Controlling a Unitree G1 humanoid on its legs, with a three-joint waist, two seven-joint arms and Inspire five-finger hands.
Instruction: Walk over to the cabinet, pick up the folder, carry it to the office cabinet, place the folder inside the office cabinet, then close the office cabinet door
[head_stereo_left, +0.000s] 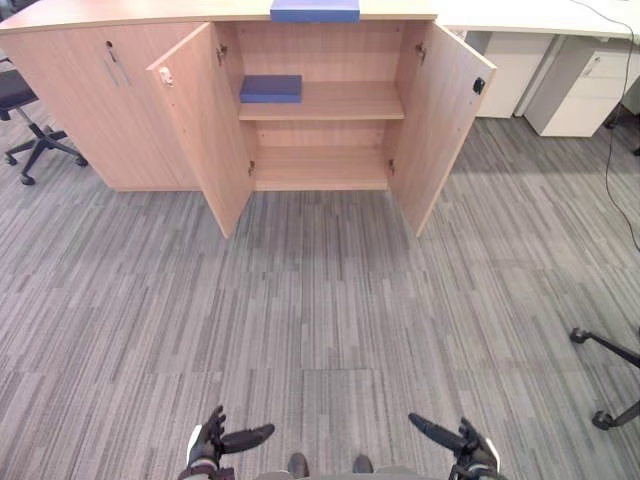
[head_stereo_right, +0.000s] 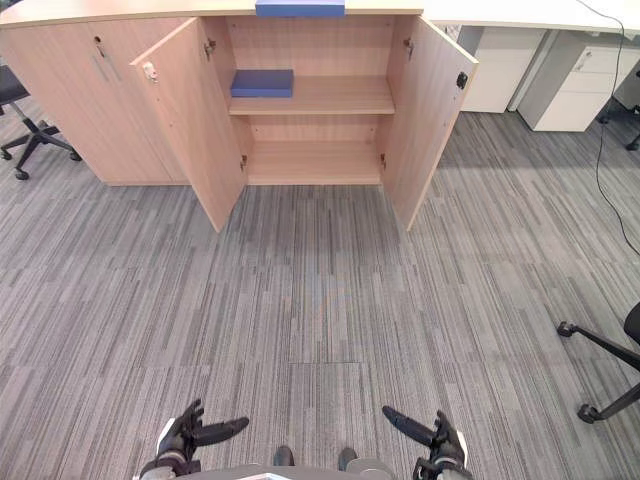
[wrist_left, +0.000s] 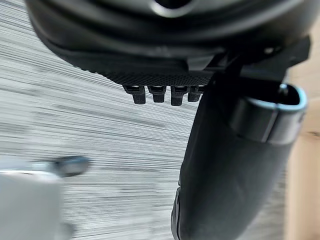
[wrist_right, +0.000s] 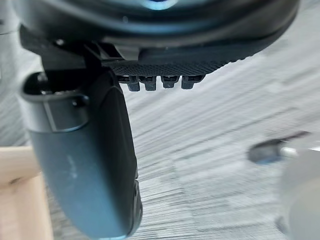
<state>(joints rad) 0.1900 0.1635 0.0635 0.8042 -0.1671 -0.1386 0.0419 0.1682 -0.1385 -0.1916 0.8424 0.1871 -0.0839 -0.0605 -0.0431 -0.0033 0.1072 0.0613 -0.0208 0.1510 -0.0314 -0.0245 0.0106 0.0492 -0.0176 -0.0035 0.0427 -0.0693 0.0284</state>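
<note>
Office cabinet (head_stereo_left: 330, 50) across the grey carpet (head_stereo_left: 320, 300), both doors standing open. One blue folder (head_stereo_left: 270, 88) lies at the left end of the upper shelf (head_stereo_left: 345, 100); a second folder (head_stereo_left: 314, 10) rests on the cabinet top. Left hand (head_stereo_left: 208, 445) and right hand (head_stereo_left: 465, 450) hang low, well apart from the cabinet, fingers straight and relaxed, holding nothing.

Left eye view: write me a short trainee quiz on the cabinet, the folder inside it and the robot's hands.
1. True or false: the cabinet is shut.
2. On the shelf, the folder lies at: A) the left end, B) the right end, C) the middle.
3. Short answer: what do the left hand and the right hand hold?

Key: 1 false, it stands wide open. 2 A. 3 nothing; both hands are open and low over the floor.
</note>
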